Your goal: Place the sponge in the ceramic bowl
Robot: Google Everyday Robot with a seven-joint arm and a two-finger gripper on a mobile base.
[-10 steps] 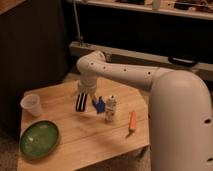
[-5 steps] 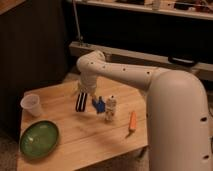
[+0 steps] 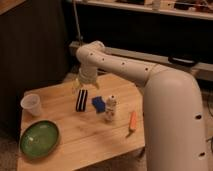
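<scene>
The dark blue sponge (image 3: pixel 98 104) lies on the wooden table (image 3: pixel 75 142), near its middle. The green ceramic bowl (image 3: pixel 40 138) sits at the table's front left corner with nothing in it. My gripper (image 3: pixel 85 87) hangs from the white arm over the back of the table, just above the far end of a black block (image 3: pixel 81 100). It is up and to the left of the sponge. Its fingers are open and hold nothing.
A translucent plastic cup (image 3: pixel 31 104) stands at the left edge behind the bowl. A small white bottle (image 3: pixel 110 108) stands just right of the sponge, and an orange stick (image 3: pixel 132 121) lies near the right edge. The robot's white body fills the right side.
The arm's elbow and the gripper have risen slightly above the block. Nothing on the table has moved.
</scene>
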